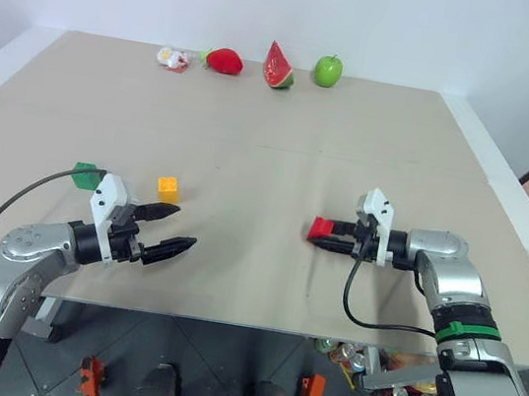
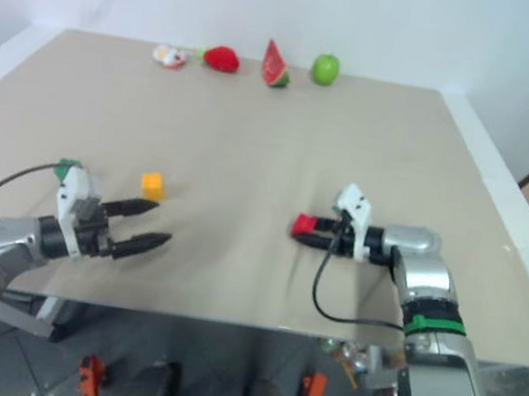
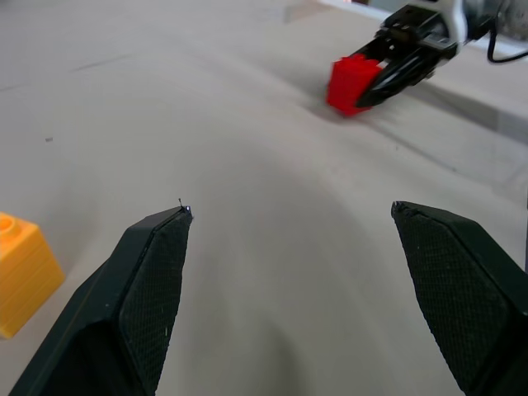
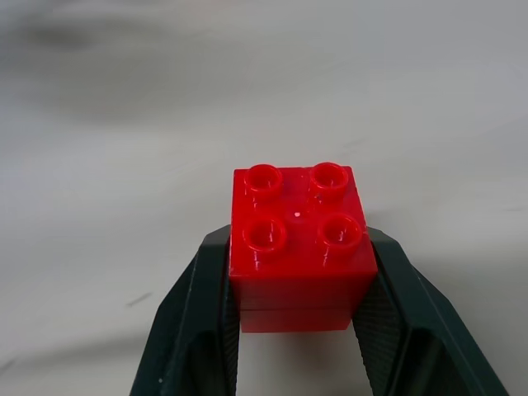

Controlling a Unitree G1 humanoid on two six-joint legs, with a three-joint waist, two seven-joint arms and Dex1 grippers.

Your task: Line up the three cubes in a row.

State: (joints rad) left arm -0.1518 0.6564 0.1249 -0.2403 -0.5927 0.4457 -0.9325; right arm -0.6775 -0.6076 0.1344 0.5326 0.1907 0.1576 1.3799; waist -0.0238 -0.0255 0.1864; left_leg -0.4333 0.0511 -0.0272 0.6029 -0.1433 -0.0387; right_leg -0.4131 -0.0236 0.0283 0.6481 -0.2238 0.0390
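My right gripper [image 1: 330, 238] is shut on the red cube [image 1: 320, 229], which sits low over the table at centre right; in the right wrist view the studded red cube [image 4: 299, 247] is clamped between both fingers. The yellow cube [image 1: 168, 187] rests on the table at the left, and the green cube [image 1: 85, 175] lies a little further left, partly behind my left arm. My left gripper [image 1: 176, 228] stands open just in front of the yellow cube, empty. The left wrist view shows the yellow cube [image 3: 21, 272] beside one finger and the red cube [image 3: 352, 84] ahead.
At the table's far edge lie a strawberry [image 1: 224, 61], a watermelon slice [image 1: 278, 66], a green apple [image 1: 327, 70] and a small white and red item [image 1: 173, 59]. The table's right edge [image 1: 527, 237] runs close beside my right arm.
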